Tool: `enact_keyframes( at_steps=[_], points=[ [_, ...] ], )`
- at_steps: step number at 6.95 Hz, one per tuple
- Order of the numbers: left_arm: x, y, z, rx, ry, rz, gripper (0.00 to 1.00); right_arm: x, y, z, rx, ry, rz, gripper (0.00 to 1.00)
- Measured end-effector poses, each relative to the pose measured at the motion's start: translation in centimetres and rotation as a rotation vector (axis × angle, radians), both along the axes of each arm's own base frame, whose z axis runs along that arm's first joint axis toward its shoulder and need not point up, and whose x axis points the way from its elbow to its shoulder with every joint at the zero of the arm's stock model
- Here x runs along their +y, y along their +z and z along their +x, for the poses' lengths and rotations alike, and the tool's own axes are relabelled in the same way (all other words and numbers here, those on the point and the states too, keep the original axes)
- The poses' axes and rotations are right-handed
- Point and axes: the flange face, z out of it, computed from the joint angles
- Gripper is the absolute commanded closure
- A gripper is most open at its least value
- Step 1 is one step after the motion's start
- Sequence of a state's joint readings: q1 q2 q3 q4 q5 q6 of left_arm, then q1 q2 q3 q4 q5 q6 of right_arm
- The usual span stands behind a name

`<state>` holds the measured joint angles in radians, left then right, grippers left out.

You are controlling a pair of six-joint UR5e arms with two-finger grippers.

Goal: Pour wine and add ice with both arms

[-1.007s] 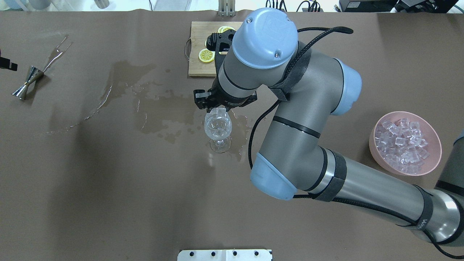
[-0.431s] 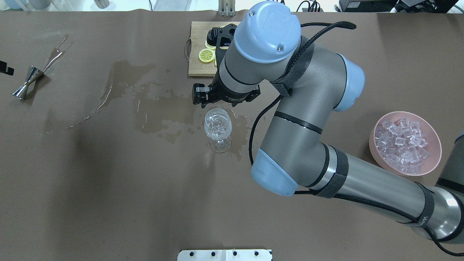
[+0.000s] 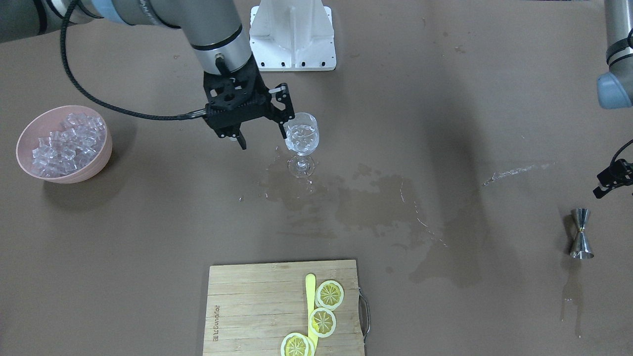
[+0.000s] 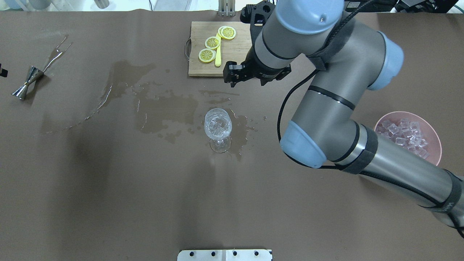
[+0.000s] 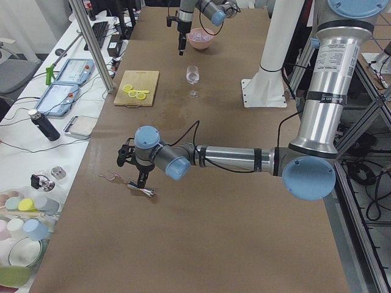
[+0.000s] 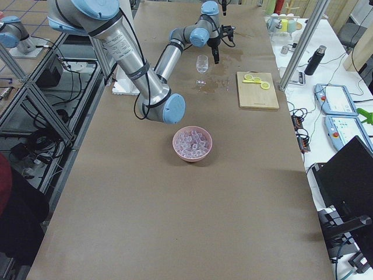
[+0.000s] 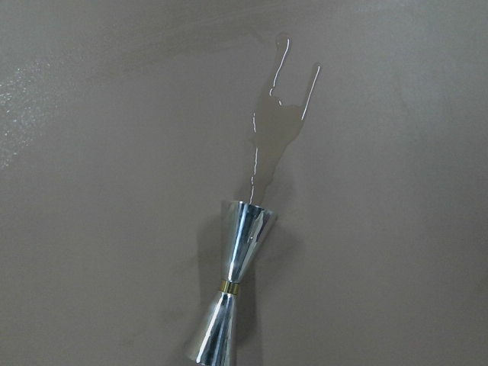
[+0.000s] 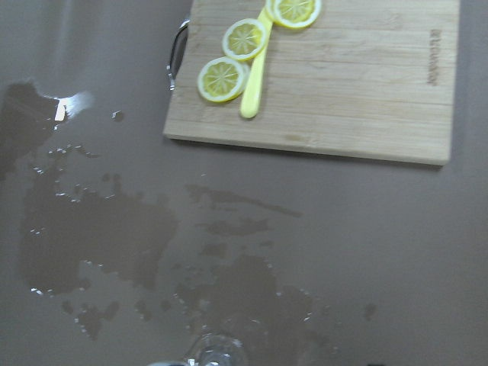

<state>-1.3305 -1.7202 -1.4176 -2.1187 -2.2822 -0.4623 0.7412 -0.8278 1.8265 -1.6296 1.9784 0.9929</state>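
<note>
A stemmed wine glass [image 4: 218, 126] stands upright mid-table in a wet patch, with clear ice cubes inside; I cannot make out the wine in it. It also shows in the front view [image 3: 301, 137]. My right gripper [image 4: 246, 78] hangs open and empty above the table, beyond and to the right of the glass, near the cutting board's corner; in the front view [image 3: 262, 136] it is just beside the glass, apart from it. My left gripper [image 3: 612, 179] shows only partly at the table's left end, above a steel jigger [image 3: 580, 240] lying on its side [image 7: 232, 293].
A pink bowl of ice cubes [image 4: 433, 137] stands at the right, partly under my right arm. A wooden cutting board [image 4: 232, 54] with three lemon slices [image 4: 212, 42] and a yellow stick lies at the back. Spilled liquid [image 4: 159, 108] spreads left of the glass.
My right gripper has moved away from above the glass, back and to the right, uncovering the lemon slices. The glass has stayed put. My left gripper has barely moved at the left edge.
</note>
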Motion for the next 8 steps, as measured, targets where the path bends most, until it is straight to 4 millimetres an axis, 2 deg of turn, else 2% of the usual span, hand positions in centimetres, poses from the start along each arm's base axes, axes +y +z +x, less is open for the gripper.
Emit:
enact_keyframes(
  at_steps=[1,3,6,8],
  points=[
    [0.1,0.3,-0.7,-0.005,0.003,-0.023,0.03,-0.4,2.6,3.1,0.010,0.008,-0.007,0.10],
    [0.7,0.1,-1.9,0.004,0.005,-0.044,0.03,0.3,9.0,9.8,0.053,0.005,-0.001,0.05],
    [4.7,-0.7,-2.7,0.024,0.017,-0.039,0.03,-0.8,19.0,19.6,0.171,-0.018,0.016,0.03],
    [7.5,-0.9,-3.2,0.021,0.037,-0.018,0.03,-2.9,25.5,26.6,0.194,-0.046,-0.017,0.01]
  ],
)
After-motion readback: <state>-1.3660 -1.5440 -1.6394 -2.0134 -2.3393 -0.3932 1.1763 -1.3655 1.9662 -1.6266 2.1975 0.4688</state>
